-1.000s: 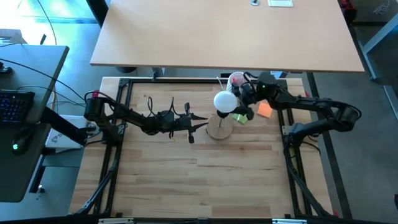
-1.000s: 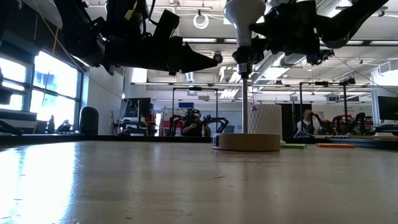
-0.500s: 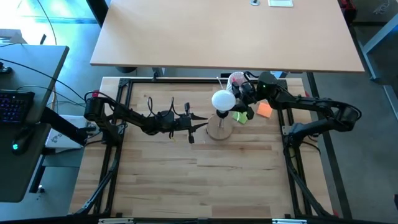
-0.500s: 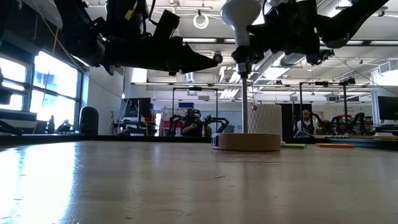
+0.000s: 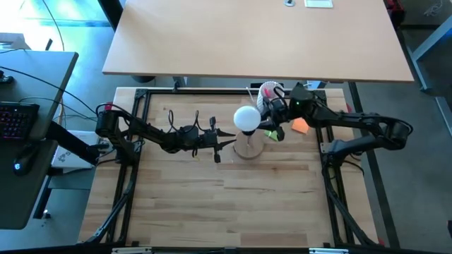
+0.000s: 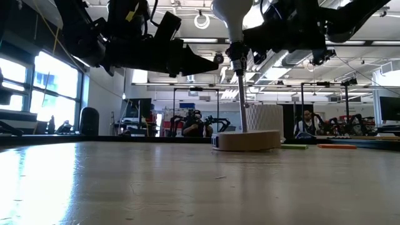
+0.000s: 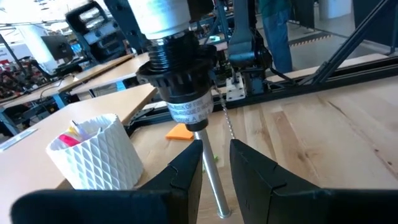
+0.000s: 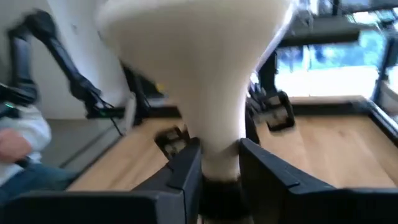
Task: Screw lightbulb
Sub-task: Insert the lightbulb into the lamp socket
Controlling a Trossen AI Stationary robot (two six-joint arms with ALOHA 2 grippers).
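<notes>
1. Wood table in a workshop; a second, paler tabletop lies beyond it in the high view.
2. Left arm reaches in low from the left. Left gripper holds its empty fingers still, part open, short of the thin metal rod under the black socket.
3. Right arm stretches in from the right, bent at the elbow. Right gripper clamps the bulb at its narrow neck.
4. Bulb sits in the socket, above the round wooden base; rod leans.
5. Count: two arms, one bulb, one socket, one white ribbed cup, one orange scrap.
</notes>
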